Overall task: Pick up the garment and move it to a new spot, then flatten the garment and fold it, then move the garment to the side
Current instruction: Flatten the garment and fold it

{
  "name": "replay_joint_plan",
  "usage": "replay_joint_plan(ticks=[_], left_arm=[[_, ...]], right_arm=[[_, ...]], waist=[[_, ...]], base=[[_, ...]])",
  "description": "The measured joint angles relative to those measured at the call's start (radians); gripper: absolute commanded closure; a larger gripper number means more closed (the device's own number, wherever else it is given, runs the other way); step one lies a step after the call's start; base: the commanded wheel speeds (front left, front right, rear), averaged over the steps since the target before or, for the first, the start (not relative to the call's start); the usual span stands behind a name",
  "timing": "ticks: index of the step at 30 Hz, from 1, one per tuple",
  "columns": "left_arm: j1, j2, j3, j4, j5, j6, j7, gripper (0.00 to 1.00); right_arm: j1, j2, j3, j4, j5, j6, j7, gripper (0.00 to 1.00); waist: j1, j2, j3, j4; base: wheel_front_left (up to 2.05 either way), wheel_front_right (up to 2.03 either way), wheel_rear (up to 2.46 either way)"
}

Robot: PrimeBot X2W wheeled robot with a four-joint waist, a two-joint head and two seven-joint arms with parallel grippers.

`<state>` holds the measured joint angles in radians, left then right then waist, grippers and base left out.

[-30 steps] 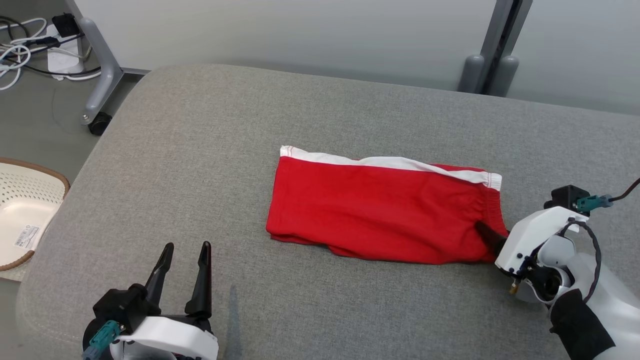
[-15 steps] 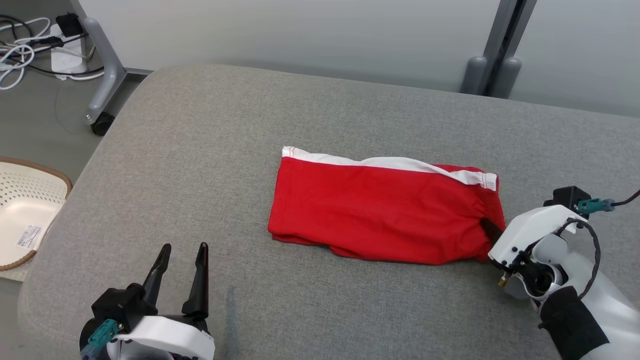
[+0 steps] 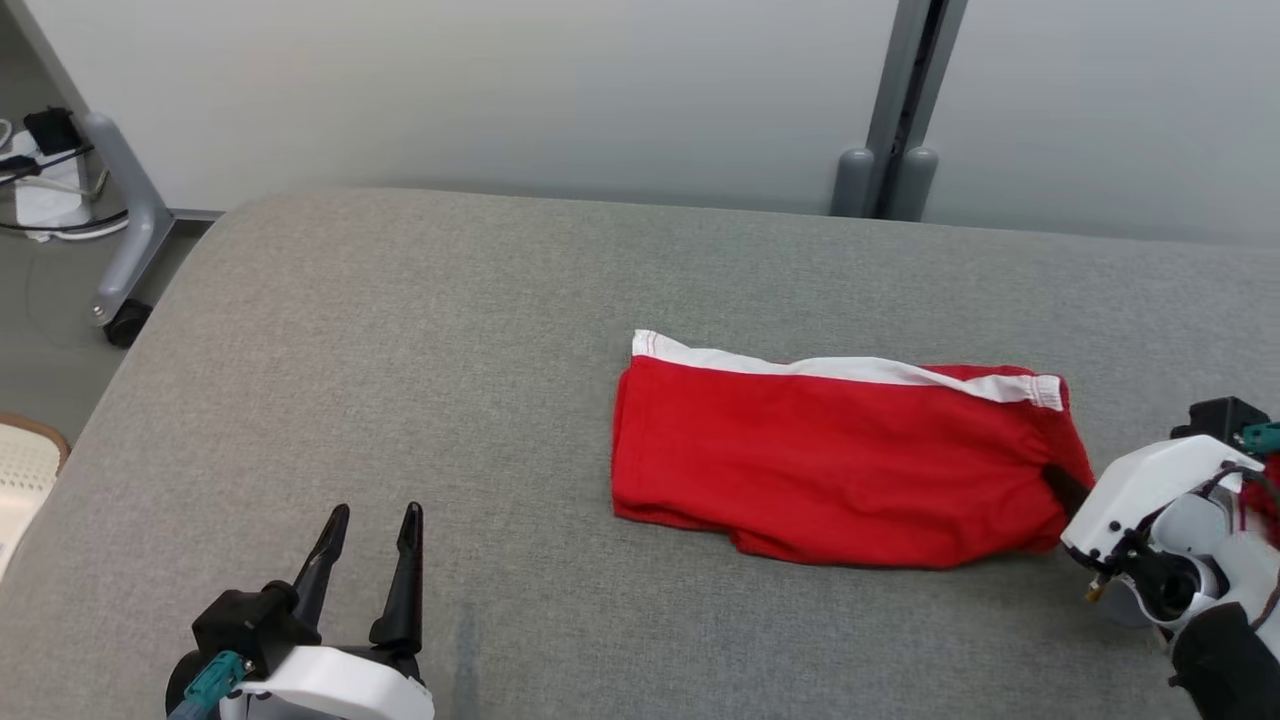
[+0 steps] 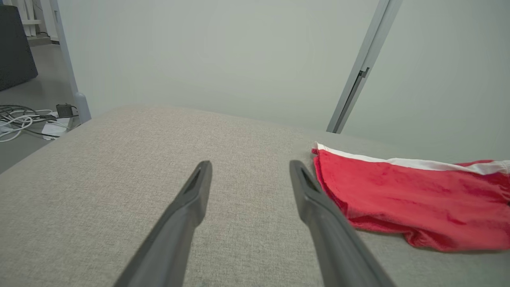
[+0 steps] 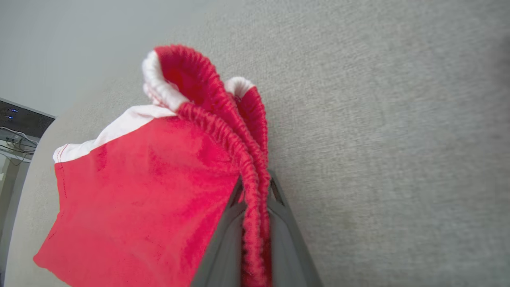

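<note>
A: Looking at red shorts point(image 3: 840, 470), already folded, lying right of centre on the grey padded surface point(image 3: 400, 350). White side stripe point(image 3: 850, 368) along the far edge.
B: Confirming. Right claw point(image 5: 255, 184) pinching the elastic waistband point(image 5: 223, 131) at the right end, toward the near corner, fingers pressed together on the gathered edge. Left claw point(image 3: 374, 512) spread wide, holding nothing, well apart from the shorts at near-left.
A: Reads as another fold, then: bringing the waistband end over once more.
B: Likely. Worries from here?
A: Single-point grip. Risk on a lift by one waistband end: fold dropping open, leg end drooping. Risk on a drag instead: bunching and creasing against the woven cover.
B: Thin bite too. Just the gathered elastic between the fingers, maybe not every layer. Could slip out, or peel the top layer off alone.
A: Suggest a low, slow fold, or bringing the left claw in at the leg end for support.
B: Containers?
A: Just a pale perforated basket point(image 3: 22, 478) with a brown rim, beyond the surface's left edge. Only a corner in frame; cannot tell contents.
B: Well apart from the shorts. Probably no part in this move.
</note>
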<state>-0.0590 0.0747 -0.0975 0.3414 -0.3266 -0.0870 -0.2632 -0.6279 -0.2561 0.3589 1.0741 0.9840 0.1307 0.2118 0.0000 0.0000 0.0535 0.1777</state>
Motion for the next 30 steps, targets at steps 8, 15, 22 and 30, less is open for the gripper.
replay_joint_plan(ticks=[8,15,22,30], left_arm=[[0.008,-0.002,-0.005,0.01,0.0,-0.001,0.0,0.0],[0.009,-0.003,-0.02,0.032,-0.001,-0.007,0.0,0.0],[-0.004,-0.005,-0.032,0.049,-0.007,-0.009,0.0,0.0],[-0.02,-0.011,-0.047,0.061,-0.01,-0.01,0.0,0.0]], right_arm=[[0.005,-0.033,0.005,-0.089,0.059,0.0,0.047,1.0],[0.024,0.038,-0.012,-0.198,0.184,0.0,0.115,1.0],[0.007,0.104,0.019,-0.253,0.207,0.0,0.114,1.0],[-0.052,0.159,0.039,-0.192,0.216,0.0,0.091,1.0]], waist=[[0.0,0.0,-0.024,-0.046],[0.0,0.0,-0.03,-0.035],[0.0,0.0,-0.015,0.01],[0.0,0.0,0.011,0.093]], base=[[0.0,0.0,0.0],[0.0,0.0,0.0],[0.0,0.0,0.0],[0.0,0.0,0.0]])
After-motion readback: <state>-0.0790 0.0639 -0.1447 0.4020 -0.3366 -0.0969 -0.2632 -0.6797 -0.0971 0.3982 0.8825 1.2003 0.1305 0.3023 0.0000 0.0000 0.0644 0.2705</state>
